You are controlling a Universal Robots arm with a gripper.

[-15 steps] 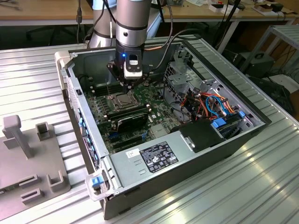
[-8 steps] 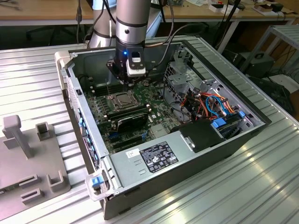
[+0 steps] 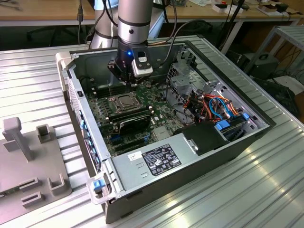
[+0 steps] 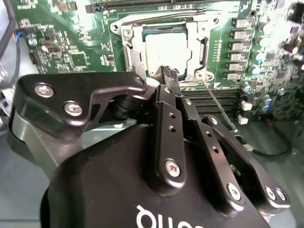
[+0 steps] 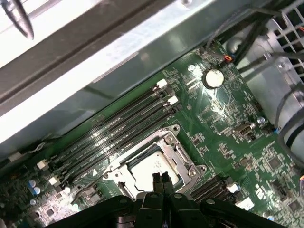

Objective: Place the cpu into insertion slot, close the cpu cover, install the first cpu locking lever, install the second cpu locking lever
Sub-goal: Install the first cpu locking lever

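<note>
The pincer, fingers pressed together, hangs at the edge of the cpu cover, which lies over the cpu.

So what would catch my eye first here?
An open computer case lies on a ribbed metal table, with the robot arm reaching down into it. Its black gripper hangs with fingers pinched together at the edge of the silvery cpu, which sits framed by the cpu cover on the green circuit board. Orange and blue cables tangle at the exterior view's right.
</note>
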